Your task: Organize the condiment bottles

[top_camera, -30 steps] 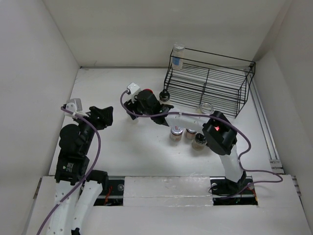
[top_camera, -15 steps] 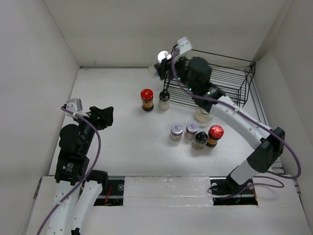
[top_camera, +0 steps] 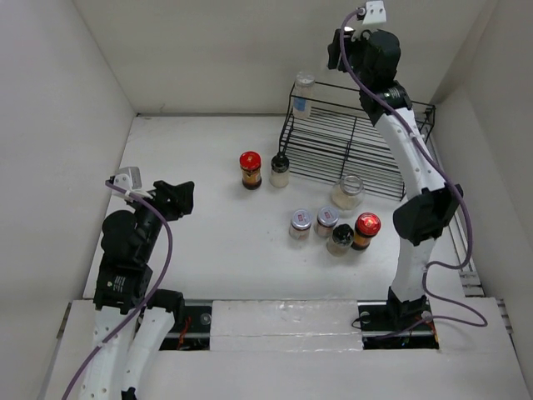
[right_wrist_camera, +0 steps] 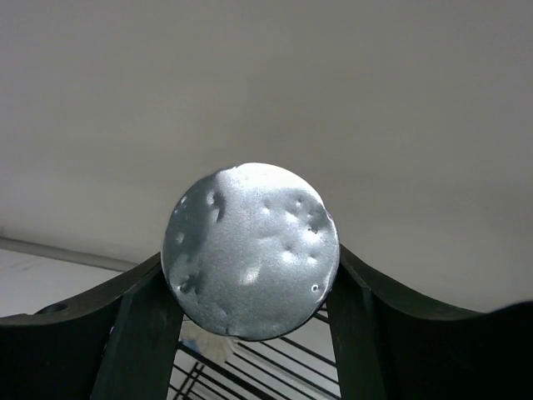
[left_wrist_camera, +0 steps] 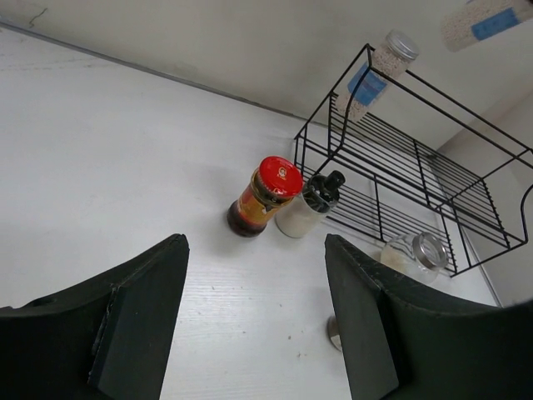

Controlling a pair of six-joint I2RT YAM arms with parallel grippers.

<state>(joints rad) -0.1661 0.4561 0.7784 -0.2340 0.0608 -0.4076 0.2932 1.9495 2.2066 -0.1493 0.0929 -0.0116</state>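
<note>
my right gripper (right_wrist_camera: 250, 279) pinches a silver-lidded jar (right_wrist_camera: 250, 250) high above the black rack (top_camera: 358, 146). my left gripper (left_wrist_camera: 254, 267) hangs spread and empty. 1 other jar (top_camera: 304, 92) stands at the rack's left end; 7 bottles (top_camera: 300, 223) stand on the table (top_camera: 191, 150) in front.

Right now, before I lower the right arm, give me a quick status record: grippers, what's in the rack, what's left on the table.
Right gripper: shut on silver-lidded jar, high above wire rack
Left gripper: open, empty, over left side of table
In rack: one blue-labelled jar, far-left corner
On table: red-lidded jar beside black-capped bottle at rack's near-left corner; wide clear jar in front of rack; cluster of four nearer the arms
</note>
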